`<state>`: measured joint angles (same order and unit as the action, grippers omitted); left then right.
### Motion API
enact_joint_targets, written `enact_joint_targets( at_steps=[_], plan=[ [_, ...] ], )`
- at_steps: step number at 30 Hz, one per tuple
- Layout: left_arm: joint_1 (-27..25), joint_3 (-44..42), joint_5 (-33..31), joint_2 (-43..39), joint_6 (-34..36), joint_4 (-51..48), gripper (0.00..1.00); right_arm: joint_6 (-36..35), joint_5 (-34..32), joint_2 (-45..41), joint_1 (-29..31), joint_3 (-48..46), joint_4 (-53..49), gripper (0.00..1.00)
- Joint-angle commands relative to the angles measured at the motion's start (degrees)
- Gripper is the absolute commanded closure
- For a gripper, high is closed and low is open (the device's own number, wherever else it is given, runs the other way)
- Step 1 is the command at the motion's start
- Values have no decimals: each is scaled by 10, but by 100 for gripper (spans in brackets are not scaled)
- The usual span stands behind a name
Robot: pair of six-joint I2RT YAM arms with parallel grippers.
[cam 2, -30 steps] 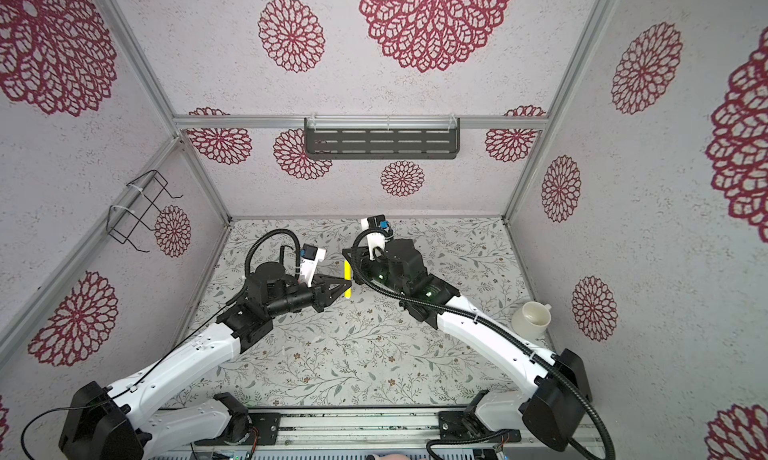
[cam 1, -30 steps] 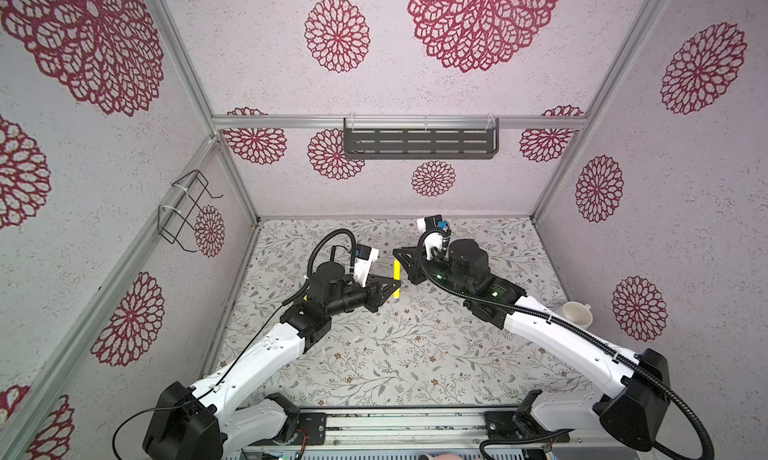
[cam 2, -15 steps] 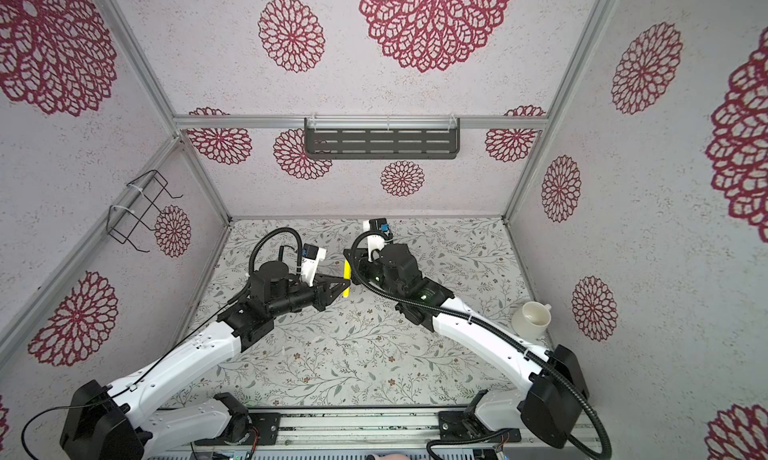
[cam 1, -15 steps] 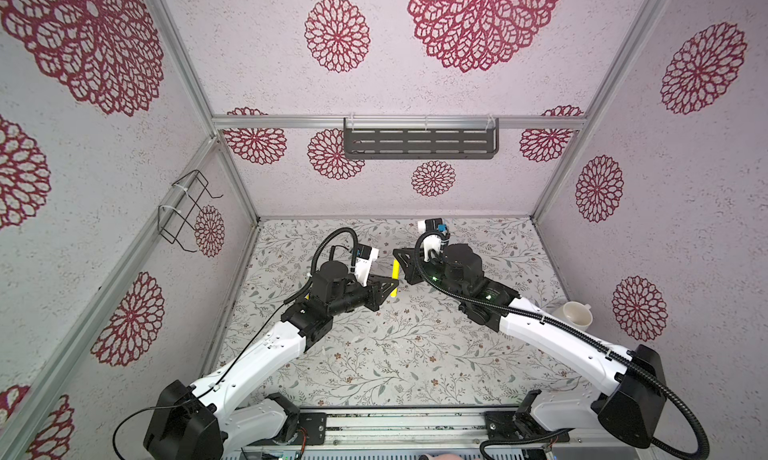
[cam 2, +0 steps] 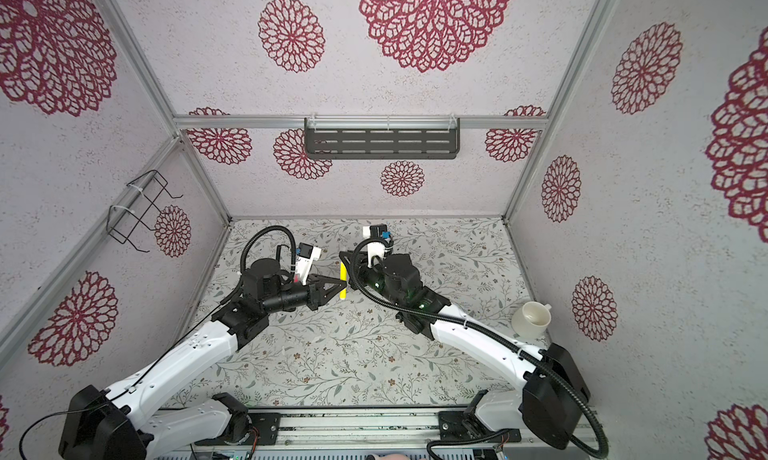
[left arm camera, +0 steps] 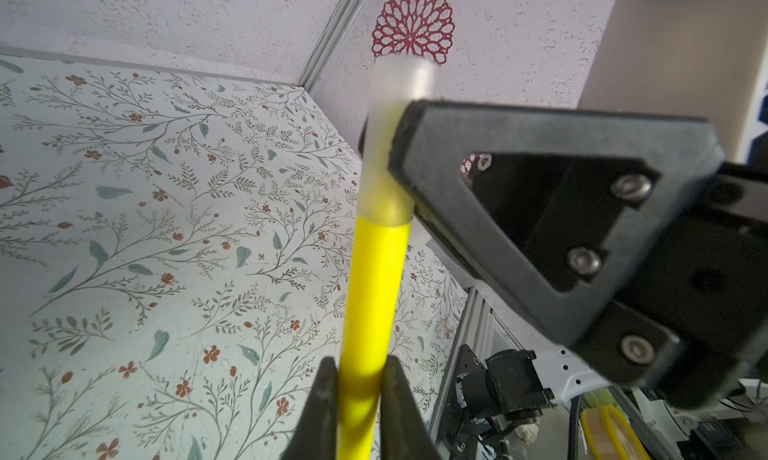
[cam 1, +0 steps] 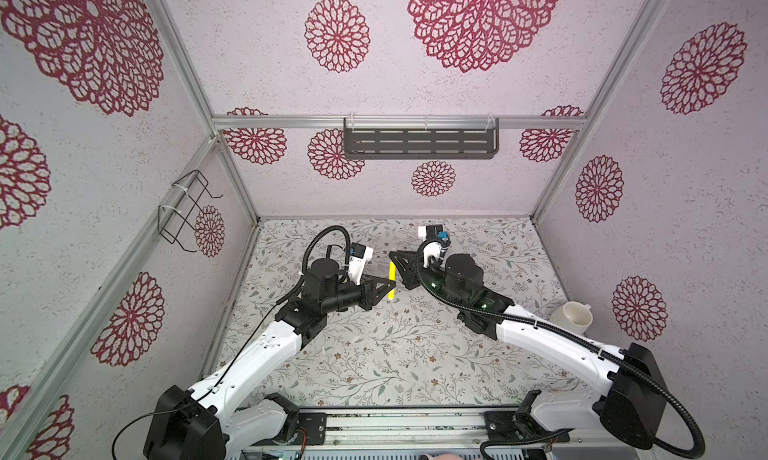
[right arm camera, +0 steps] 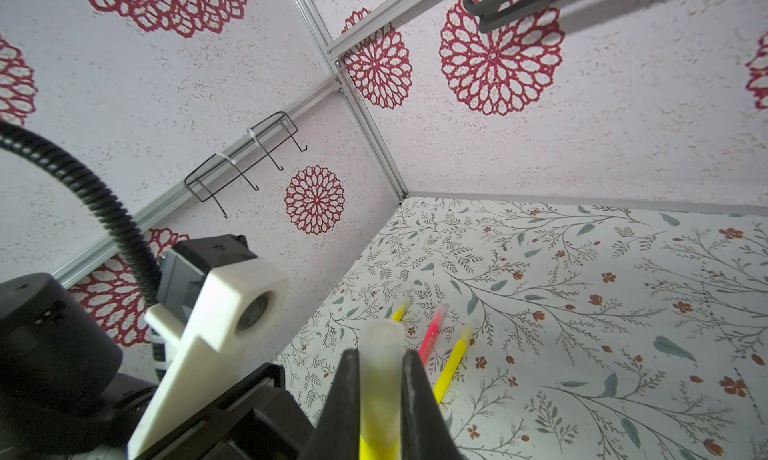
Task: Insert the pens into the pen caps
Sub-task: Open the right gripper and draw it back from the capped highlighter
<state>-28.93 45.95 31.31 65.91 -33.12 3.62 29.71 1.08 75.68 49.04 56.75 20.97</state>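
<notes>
A yellow pen [cam 1: 391, 282] [cam 2: 343, 283] hangs above the middle of the table in both top views. My left gripper [left arm camera: 359, 375] [cam 1: 392, 288] is shut on its yellow barrel [left arm camera: 372, 292]. A clear pen cap [left arm camera: 392, 146] [right arm camera: 380, 354] sits over the pen's upper end, and my right gripper [right arm camera: 380, 368] [cam 1: 395, 259] is shut on that cap. Yellow shows through the cap's lower part [right arm camera: 378, 441]. On the table lie two more yellow pens [right arm camera: 401, 311] [right arm camera: 451, 364] and a red-pink pen [right arm camera: 432, 335], their far ends pale.
A white cup [cam 1: 572, 319] [cam 2: 532, 319] stands at the table's right edge. A dark slotted shelf [cam 1: 419, 143] hangs on the back wall and a wire rack [cam 1: 187, 213] on the left wall. The left wrist camera [right arm camera: 232, 308] is close beside my right fingers.
The right arm has shifted slightly toward the left gripper. Both grippers have kept their hold, and the pen stays in about the same place.
</notes>
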Motion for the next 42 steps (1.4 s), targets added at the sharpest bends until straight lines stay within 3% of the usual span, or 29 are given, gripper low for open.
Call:
enact_joint_targets(
  at_steps=[1, 10, 13, 15, 17, 18, 19, 27, 34, 39, 42],
  plan=[
    [67, 28, -129, -29, -47, 175, 100, 12, 135, -13, 52, -51, -119, 100],
    [75, 40, -118, -20, -27, 142, 100, -17, 98, 1, 55, 2, -185, 100],
    [75, 33, -101, 1, -23, 110, 100, -64, 98, 19, 44, 72, -250, 88],
    [74, 17, -98, 11, -23, 105, 100, -84, 125, 27, 26, 115, -279, 68],
    [72, -3, -104, 13, -15, 96, 100, -107, 181, 27, -3, 155, -303, 40],
    [72, -8, -106, 13, -10, 83, 100, -115, 203, 23, -16, 167, -309, 34],
    [71, -12, -111, 14, 1, 64, 100, -122, 216, 14, -31, 180, -314, 3],
    [57, -18, -138, 60, 37, -18, 100, -168, 208, -52, -86, 222, -361, 1],
    [25, 78, -185, 173, 83, -155, 100, -176, 110, -81, -101, 205, -406, 1],
    [11, 144, -226, 258, 84, -215, 100, -169, 110, -96, -106, 172, -389, 1],
    [12, 168, -252, 299, 71, -240, 100, -168, 76, -93, -111, 168, -407, 1]
  ],
)
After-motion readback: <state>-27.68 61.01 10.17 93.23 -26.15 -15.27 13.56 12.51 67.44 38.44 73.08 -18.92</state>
